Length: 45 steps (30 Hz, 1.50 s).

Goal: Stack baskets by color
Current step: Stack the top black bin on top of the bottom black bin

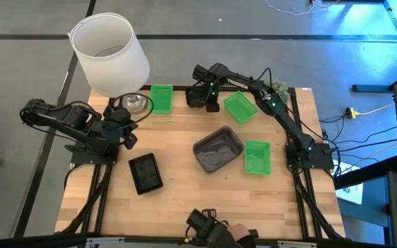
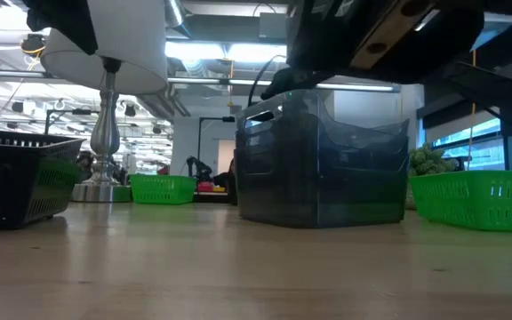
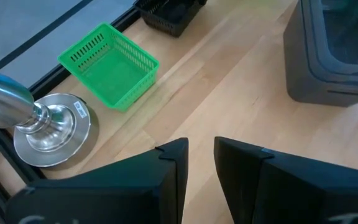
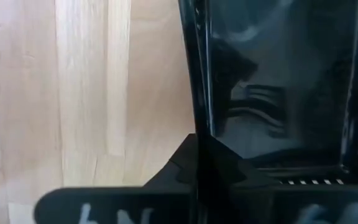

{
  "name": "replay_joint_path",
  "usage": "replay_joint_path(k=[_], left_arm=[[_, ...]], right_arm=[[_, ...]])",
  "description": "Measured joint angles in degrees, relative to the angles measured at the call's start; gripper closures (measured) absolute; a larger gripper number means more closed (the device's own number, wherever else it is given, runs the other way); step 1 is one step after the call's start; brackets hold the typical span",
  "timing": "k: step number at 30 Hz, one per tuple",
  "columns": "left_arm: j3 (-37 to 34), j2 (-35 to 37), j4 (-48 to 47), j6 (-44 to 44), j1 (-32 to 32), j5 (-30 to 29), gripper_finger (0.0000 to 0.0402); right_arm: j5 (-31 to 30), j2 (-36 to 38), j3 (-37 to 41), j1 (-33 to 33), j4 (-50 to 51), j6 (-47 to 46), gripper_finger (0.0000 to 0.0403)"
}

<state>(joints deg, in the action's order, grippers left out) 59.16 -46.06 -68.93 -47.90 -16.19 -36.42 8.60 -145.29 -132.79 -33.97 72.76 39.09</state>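
Observation:
Three green baskets lie on the wooden table: one at the far edge [image 1: 162, 98], one tilted beside it [image 1: 240, 107], one at the right [image 1: 257, 157]. A smoky grey basket [image 1: 218, 150] sits mid-table, and a black basket [image 1: 145, 172] lies near the left. A second black basket [image 1: 197, 96] stands at the far edge under my right gripper [image 1: 202, 96], which is shut on it. My left gripper [image 3: 201, 155] hangs open over the table's left side and holds nothing. My right gripper comes from above, pointing down, and straddles one side wall of the black basket at its rim [image 4: 199, 93]. One finger [image 4: 182, 158] stands outside the wall over the bare wood. The inner finger is lost in the dark interior. The frames do not show whether the basket is lifted.
A lamp with a white shade [image 1: 110, 54] and a metal base [image 3: 48, 127] stands at the far left, close to the green basket [image 3: 110, 65]. A green plant ball [image 1: 279, 87] sits at the far right. Bare wood lies along the near edge, except at the middle, where a person's hand and a black device are.

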Motion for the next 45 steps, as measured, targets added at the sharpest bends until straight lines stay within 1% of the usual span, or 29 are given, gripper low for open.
replay_joint_path(k=[5, 8, 10, 15, 21, 25, 30, 32, 38, 42, 45], left_arm=[[0.0, 0.0, 0.0, 0.0, 0.0, 0.0, 0.0333], [0.0, 0.0, 0.0, 0.0, 0.0, 0.1, 0.0333], [0.0, 0.0, 0.0, 0.0, 0.0, 0.1, 0.0333], [0.0, 0.0, 0.0, 0.4, 0.0, 0.1, 0.0333], [0.0, 0.0, 0.0, 1.5, 0.0, 0.1, 0.0333], [0.0, 0.0, 0.0, 1.5, 0.0, 0.1, 0.0333], [0.0, 0.0, 0.0, 1.5, 0.0, 0.1, 0.0333], [0.0, 0.0, 0.0, 1.8, 0.0, 0.1, 0.0333], [0.0, 0.0, 0.0, 2.0, 0.0, 0.1, 0.0333], [0.0, 0.0, 0.0, 3.4, 0.0, 1.9, 0.0333], [0.0, 0.0, 0.0, 4.9, 0.0, 3.0, 0.0333]], right_arm=[[-3.9, 0.0, -0.7, 1.1, 0.8, 0.2, 0.0399], [-4.8, 0.1, -2.3, 2.1, 1.8, 0.3, 0.0401], [-5.7, 1.1, -1.8, 2.9, 1.6, 0.5, 0.0401], [-12.0, 4.2, -2.2, 6.4, 2.5, 1.1, 0.0401], [-12.4, 7.8, -2.2, 10.8, 3.7, 3.3, 0.0402], [-11.6, 10.1, -2.2, 14.5, 4.1, 4.1, 0.0402], [-11.5, 11.9, -2.2, 19.2, 5.0, 7.6, 0.0403], [-11.5, 12.2, -2.3, 21.3, 5.0, 8.2, 0.0403], [-11.6, 12.4, -2.2, 27.6, 5.6, 13.8, 0.0403], [-12.0, 12.4, -2.2, 31.4, 5.4, 16.8, 0.0403], [-12.0, 12.5, -2.2, 33.7, 4.1, 16.7, 0.0403]])
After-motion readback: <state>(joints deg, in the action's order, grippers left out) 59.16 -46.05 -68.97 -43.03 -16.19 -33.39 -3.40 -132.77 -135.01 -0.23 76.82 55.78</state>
